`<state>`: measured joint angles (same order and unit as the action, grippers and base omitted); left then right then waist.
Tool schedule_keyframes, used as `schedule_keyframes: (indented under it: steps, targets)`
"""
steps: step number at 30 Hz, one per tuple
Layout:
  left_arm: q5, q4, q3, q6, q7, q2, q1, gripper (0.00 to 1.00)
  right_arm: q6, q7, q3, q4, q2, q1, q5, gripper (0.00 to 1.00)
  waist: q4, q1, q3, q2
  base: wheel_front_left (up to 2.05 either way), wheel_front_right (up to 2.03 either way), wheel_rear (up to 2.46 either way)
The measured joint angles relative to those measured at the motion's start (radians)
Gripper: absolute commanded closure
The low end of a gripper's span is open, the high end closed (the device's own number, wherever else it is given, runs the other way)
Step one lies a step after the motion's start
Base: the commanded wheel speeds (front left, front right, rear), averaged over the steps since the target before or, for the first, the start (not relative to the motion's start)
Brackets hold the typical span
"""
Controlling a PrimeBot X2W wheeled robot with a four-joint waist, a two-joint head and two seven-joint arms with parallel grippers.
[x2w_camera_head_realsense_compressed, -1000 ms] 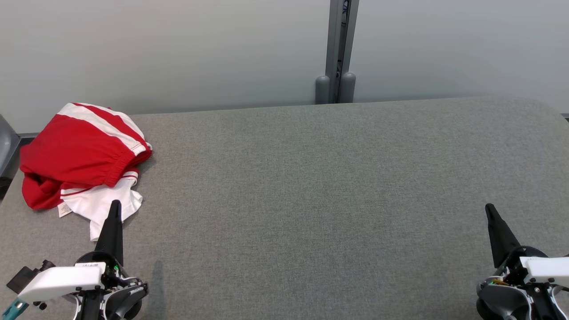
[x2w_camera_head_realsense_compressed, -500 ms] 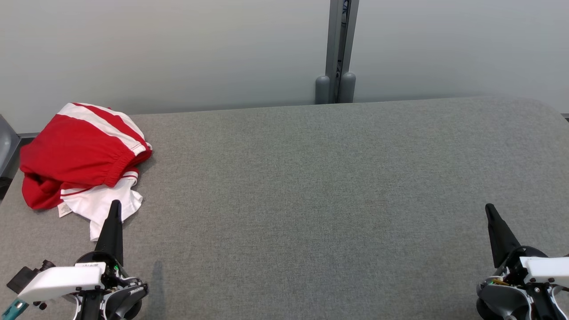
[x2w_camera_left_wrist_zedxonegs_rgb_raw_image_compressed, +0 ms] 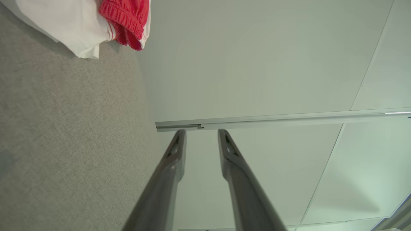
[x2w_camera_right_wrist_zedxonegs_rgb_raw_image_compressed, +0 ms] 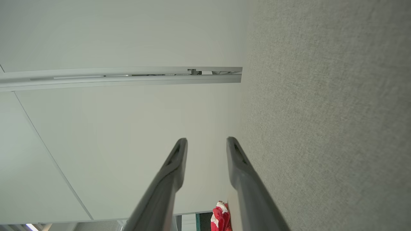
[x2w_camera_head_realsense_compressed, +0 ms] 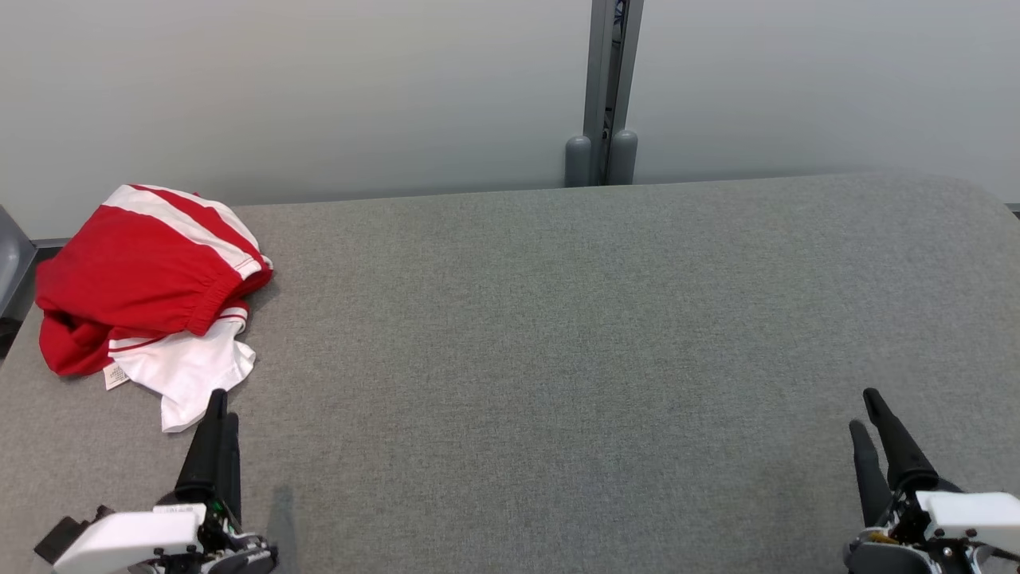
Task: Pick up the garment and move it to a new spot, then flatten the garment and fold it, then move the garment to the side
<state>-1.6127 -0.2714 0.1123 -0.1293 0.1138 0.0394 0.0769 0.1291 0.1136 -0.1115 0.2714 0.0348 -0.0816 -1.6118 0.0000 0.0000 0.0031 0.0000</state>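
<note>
Head view, table (x2w_camera_head_realsense_compressed: 558, 335): broad grey fabric top, rounded far right corner.
Garment (x2w_camera_head_realsense_compressed: 143, 279): red-and-white heap, bunched up at the far left corner.
Left gripper (x2w_camera_head_realsense_compressed: 224, 404): near left corner, tips just short of the white cloth, fingers narrowly parted, holding nothing.
Right gripper (x2w_camera_head_realsense_compressed: 863, 408): near right corner, same narrow gap, holding nothing.

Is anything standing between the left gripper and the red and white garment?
Nothing visible does. The garment lies with its white edge just ahead of the left gripper, with plain grey table between them.
</note>
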Motion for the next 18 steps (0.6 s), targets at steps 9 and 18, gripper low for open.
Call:
schedule_keyframes:
  steps: [9,18]
  targets:
    - [0.013,-0.021,-0.031,0.000,-0.032,-0.013,-0.043,0.00,-0.002,-0.030,0.028,0.027,-0.012,0.035,0.005,0.00,0.000,0.0000,-0.002,0.0000,0.00,0.00,0.00]
    - [0.117,0.010,-0.051,0.015,-0.075,-0.012,-0.043,0.00,-0.002,-0.072,0.038,0.021,-0.011,0.035,0.081,0.00,0.000,0.0001,-0.004,0.0000,0.00,0.00,0.00]
